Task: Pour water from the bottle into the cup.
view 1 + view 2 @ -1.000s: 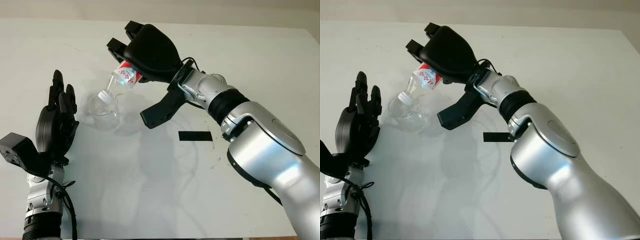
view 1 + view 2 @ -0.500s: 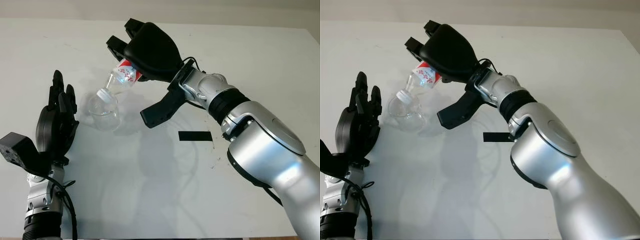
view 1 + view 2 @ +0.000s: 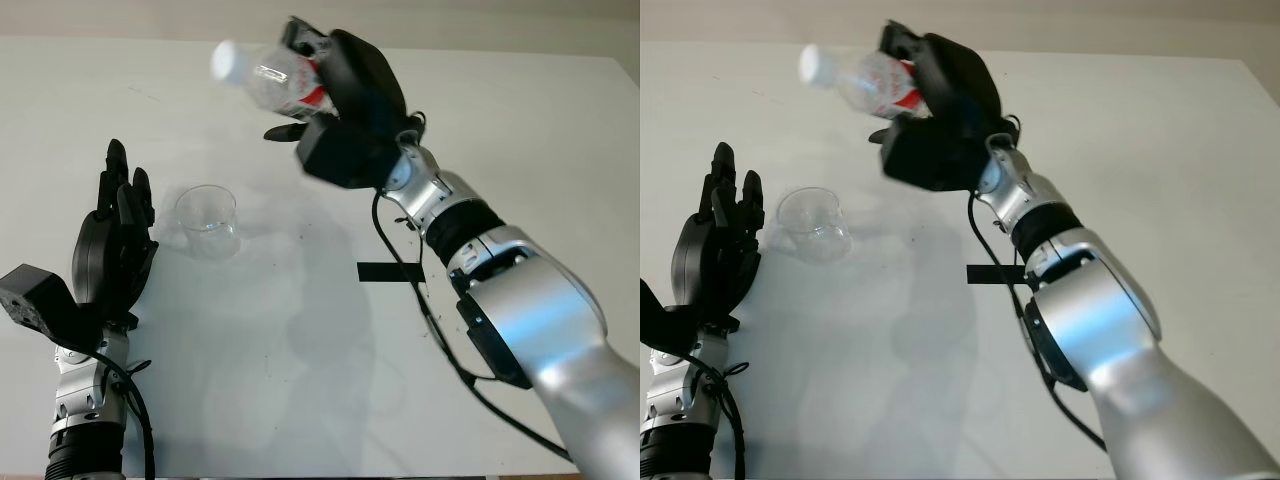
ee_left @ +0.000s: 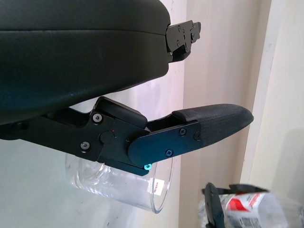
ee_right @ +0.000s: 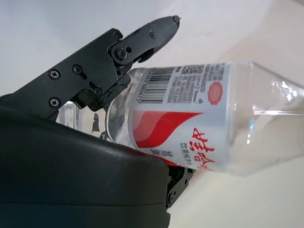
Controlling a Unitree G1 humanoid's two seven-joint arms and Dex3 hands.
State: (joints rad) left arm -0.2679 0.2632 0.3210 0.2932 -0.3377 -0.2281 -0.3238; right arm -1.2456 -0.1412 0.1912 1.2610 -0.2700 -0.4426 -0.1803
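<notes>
the bottle is grasped by the right hand at the upper centre of the frame, raised with its capped neck pointing left, clear of the cup at centre left. the left hand, holding nothing, is kept open beside the cup, seemingly to guard it.

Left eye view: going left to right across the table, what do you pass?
Left hand, open beside the cup → clear plastic cup → water bottle held up in the right hand → black tape strip.
</notes>
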